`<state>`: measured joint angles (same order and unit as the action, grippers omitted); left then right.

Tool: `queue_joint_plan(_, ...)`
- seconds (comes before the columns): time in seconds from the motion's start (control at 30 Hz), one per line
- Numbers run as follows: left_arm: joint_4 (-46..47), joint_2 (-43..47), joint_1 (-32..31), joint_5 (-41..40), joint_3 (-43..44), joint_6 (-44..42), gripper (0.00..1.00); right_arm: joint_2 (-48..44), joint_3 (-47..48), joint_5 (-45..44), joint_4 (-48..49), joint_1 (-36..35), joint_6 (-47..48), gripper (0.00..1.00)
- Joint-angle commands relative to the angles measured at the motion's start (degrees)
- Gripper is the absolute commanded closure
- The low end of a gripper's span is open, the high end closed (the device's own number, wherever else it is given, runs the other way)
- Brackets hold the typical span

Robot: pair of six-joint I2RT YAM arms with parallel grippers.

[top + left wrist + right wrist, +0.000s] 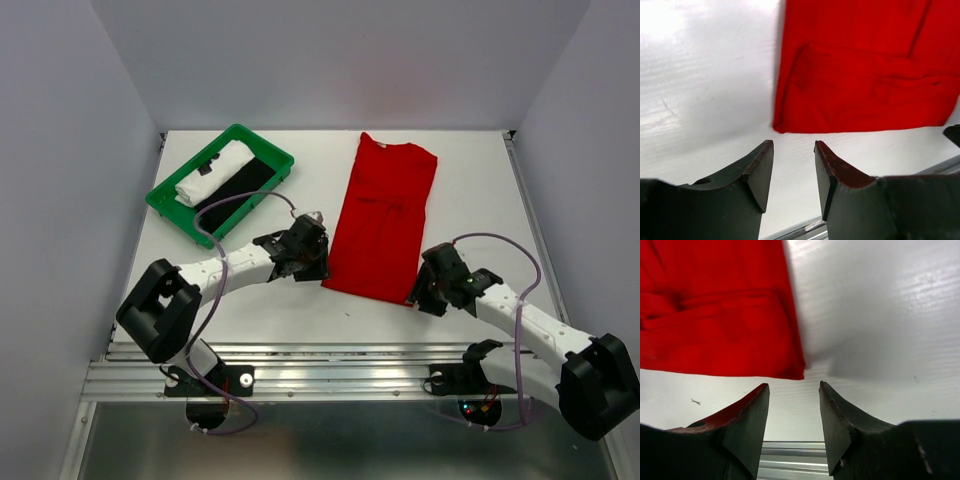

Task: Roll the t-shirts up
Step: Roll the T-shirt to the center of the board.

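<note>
A red t-shirt (382,220) lies folded into a long strip, flat on the white table, its collar at the far end. Its near left corner (782,125) lies just ahead of my left gripper (794,146), which is open with nothing between the jaws. Its near right corner (795,371) lies just ahead of my right gripper (794,387), also open and empty. In the top view the left gripper (318,262) and the right gripper (418,292) flank the near hem. A rolled white t-shirt (214,172) and a black t-shirt (236,186) rest in the tray.
A green plastic tray (165,203) stands at the far left of the table. An aluminium rail (340,375) runs along the near table edge, close behind both grippers. Grey walls enclose the left, right and far sides.
</note>
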<state>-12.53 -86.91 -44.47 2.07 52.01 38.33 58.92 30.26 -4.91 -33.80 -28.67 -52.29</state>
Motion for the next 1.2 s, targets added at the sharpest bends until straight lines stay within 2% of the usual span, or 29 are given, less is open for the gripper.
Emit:
queue_joint_plan(0.0,2.1,-0.6,0.8,0.8,-3.8,0.4,0.5,-1.1,-2.4,1.8,4.4,-0.6,-5.1,0.5)
queue_joint_plan(0.13,6.8,-1.4,2.5,3.6,-7.0,1.3,0.5,-1.8,-4.7,-0.4,5.9,-0.6,-8.0,0.51)
queue_joint_plan(0.47,9.6,-3.8,3.0,4.8,-8.4,1.6,0.54,-0.6,-6.8,-2.9,8.1,-0.6,-10.0,0.6)
queue_joint_plan(0.83,13.5,-4.8,3.2,8.0,-9.6,2.4,0.63,-0.1,-6.4,-4.0,7.6,-0.6,-9.5,0.76)
queue_joint_plan(0.9,13.9,-5.5,3.2,8.8,-9.4,2.3,0.66,-0.4,-6.4,-4.1,7.4,-0.6,-9.5,0.78)
queue_joint_plan(0.93,14.0,-5.7,3.2,9.1,-9.3,2.3,0.68,-0.6,-6.4,-4.1,7.3,-0.6,-9.5,0.82)
queue_joint_plan(1.0,14.1,-6.3,3.2,9.6,-9.0,2.1,0.76,-0.6,-6.1,-4.4,6.9,-0.6,-9.4,0.89)
queue_joint_plan(1.03,14.1,-6.4,3.1,9.8,-8.9,2.0,0.86,-0.6,-5.9,-4.5,6.7,-0.6,-9.3,0.91)
queue_joint_plan(1.1,13.8,-6.3,3.2,9.8,-8.7,1.9,0.99,-0.8,-5.5,-4.8,6.1,-0.6,-9.1,0.97)
queue_joint_plan(1.17,13.0,-6.1,3.2,9.4,-8.3,1.9,1.0,-1.1,-5.0,-4.9,5.3,-0.6,-8.8,0.99)
